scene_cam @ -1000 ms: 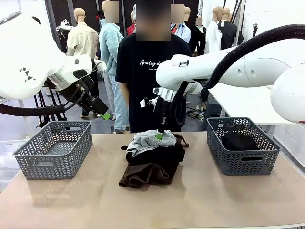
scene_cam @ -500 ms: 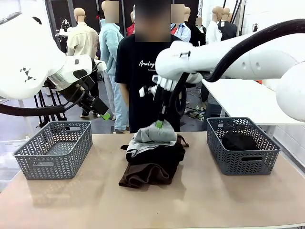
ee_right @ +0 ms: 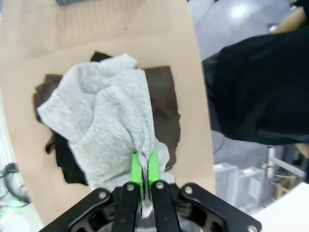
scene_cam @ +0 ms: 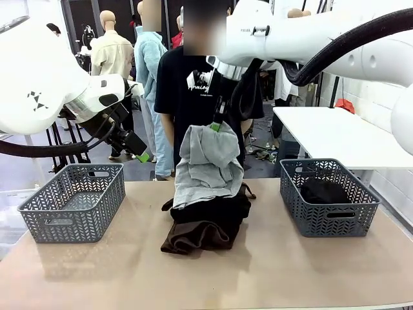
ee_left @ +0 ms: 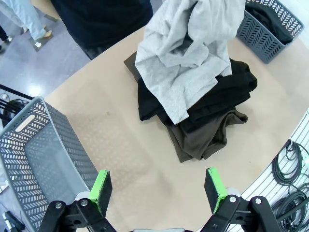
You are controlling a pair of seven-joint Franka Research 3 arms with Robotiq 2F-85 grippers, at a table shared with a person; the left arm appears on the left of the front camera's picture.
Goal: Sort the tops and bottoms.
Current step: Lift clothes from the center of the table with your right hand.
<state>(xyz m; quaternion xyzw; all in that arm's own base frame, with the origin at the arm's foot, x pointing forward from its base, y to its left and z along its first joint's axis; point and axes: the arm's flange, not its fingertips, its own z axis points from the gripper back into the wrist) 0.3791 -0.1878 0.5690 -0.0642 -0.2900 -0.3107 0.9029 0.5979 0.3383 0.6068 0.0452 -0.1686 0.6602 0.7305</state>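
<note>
A pale grey garment (scene_cam: 206,165) hangs above the pile at the table's middle, with my right gripper (scene_cam: 217,124) shut on its top edge; the right wrist view shows the pads (ee_right: 137,169) pinching the grey cloth (ee_right: 108,130). Below it lie a black garment (scene_cam: 210,210) and a dark brown one (scene_cam: 193,237), stacked. Another black garment (scene_cam: 324,191) sits in the right basket (scene_cam: 329,219). My left gripper (scene_cam: 141,154) stays open in the air above the left basket (scene_cam: 74,201); its wrist view looks down on the pile (ee_left: 203,121) between its fingers (ee_left: 101,186).
A person in a black T-shirt (scene_cam: 187,97) stands at the table's far side behind the pile. The left basket is bare inside. A white table (scene_cam: 329,132) stands behind at the right. Bare tabletop (scene_cam: 258,278) lies in front of the pile.
My right gripper has risen with the grey garment, pulling it up off the pile until it hangs stretched. The left arm has not moved.
</note>
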